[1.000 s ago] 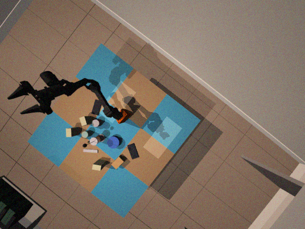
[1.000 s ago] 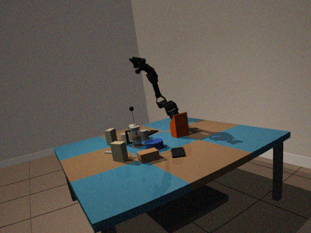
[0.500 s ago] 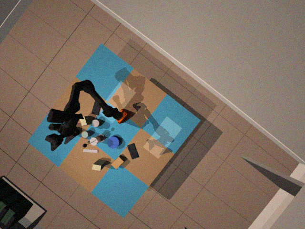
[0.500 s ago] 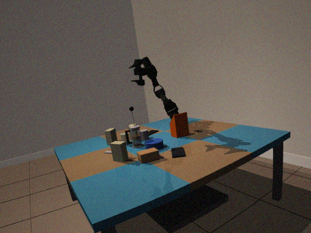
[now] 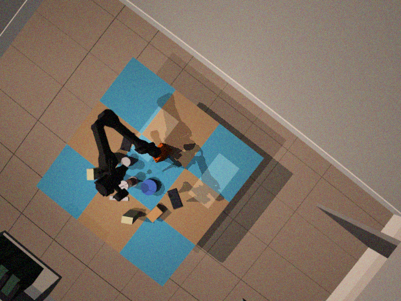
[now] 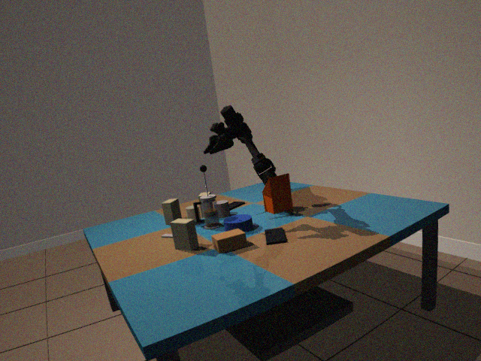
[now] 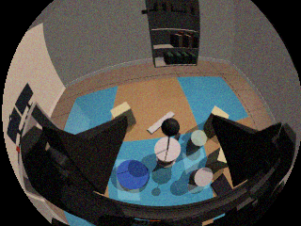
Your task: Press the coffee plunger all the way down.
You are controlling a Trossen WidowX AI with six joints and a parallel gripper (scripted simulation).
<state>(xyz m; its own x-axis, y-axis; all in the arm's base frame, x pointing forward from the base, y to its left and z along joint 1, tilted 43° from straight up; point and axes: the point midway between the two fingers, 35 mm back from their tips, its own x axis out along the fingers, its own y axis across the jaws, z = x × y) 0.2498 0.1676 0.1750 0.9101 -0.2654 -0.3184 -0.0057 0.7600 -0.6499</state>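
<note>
The glass coffee press (image 6: 208, 213) (image 5: 123, 185) (image 7: 167, 150) stands upright on the table (image 6: 194, 287) among other objects. Its thin rod sticks far up, with the black plunger knob (image 6: 203, 168) (image 7: 169, 127) at the top. My gripper (image 6: 208, 150) (image 7: 172, 120) is open and empty. It hangs a short way above the knob and points down at it, without touching. In the wrist view the knob lies between my two spread fingers. In the overhead view my arm covers part of the press.
A blue round tub (image 6: 237, 222) (image 5: 148, 187) (image 7: 134, 175) sits right beside the press. Pale cylinders (image 6: 222, 208) and beige boxes (image 6: 183, 233) (image 6: 170, 210) crowd around it. An orange box (image 6: 277, 194), a tan block (image 6: 228, 240) and a dark flat pad (image 6: 275, 235) lie nearby.
</note>
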